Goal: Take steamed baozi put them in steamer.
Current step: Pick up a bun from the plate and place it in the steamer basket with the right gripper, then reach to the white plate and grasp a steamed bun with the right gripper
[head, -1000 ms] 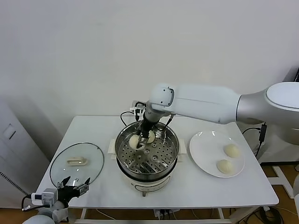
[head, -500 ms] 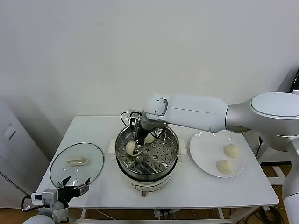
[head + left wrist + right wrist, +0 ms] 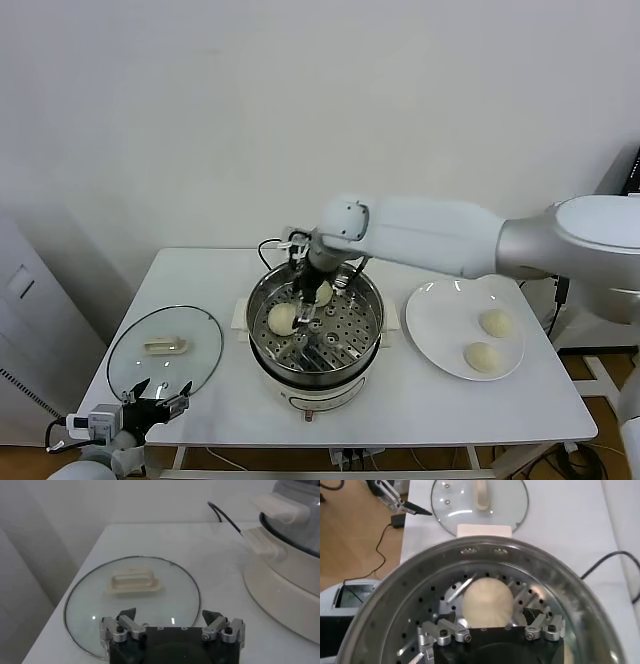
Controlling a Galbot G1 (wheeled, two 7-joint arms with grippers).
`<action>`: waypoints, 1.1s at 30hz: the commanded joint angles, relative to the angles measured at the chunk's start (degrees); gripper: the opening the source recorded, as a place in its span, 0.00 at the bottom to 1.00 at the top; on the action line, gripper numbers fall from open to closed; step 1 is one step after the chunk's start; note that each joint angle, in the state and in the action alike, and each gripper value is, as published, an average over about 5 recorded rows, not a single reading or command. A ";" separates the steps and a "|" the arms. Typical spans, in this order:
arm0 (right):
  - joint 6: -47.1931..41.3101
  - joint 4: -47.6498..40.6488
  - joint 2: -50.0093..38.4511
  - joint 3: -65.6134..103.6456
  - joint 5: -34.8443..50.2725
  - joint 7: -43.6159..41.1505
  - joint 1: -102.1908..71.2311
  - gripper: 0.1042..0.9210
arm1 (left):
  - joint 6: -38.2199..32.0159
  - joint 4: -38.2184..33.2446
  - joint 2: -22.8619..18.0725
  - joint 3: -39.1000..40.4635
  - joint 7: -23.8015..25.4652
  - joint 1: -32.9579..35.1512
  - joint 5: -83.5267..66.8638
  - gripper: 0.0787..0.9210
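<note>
A plain pale wall backs a white bench (image 3: 420, 410) that carries everything. The right pincer (image 3: 307, 303) hangs inside the steamer (image 3: 372, 335), its fingers apart and clamped on nothing. One bun (image 3: 283, 319) lies on the perforated tray just below and ahead of it, free of the fingers; the right wrist view shows it squarely between the spread tips. A second bun (image 3: 322, 291) sits on the tray close behind the pincer, partly hidden by the arm. Two more buns (image 3: 496, 322) wait on the plate (image 3: 432, 318), well off to the pincer's right side.

So the step in hand looks like a release just made — the bun is down and let go. By my reckoning the task is half done. The next move calls for lifting straight up clear of the steamer's rim, then swinging across to the plate and coming down over the nearer bun with fingers wide — the dough looks soft, so a light squeeze should do.

The left pincer (image 3: 171, 626) idles low at the bench's near edge, beside the glass lid (image 3: 165, 345), fingers apart and empty.
</note>
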 commanded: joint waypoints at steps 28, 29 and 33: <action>30.82 -11.78 -29.96 8.84 -40.44 -24.48 -12.43 0.88 | 0.38 -1.05 0.35 -0.97 -0.17 0.54 -0.55 0.88; 31.06 -12.38 -29.82 9.68 -41.06 -24.42 -13.48 0.88 | 0.40 -1.07 0.33 -0.95 -0.18 0.53 -0.55 0.88; 32.14 -14.45 -29.04 13.52 -43.33 -24.19 -17.91 0.88 | 0.46 -1.09 0.32 -0.96 -0.22 0.55 -0.54 0.88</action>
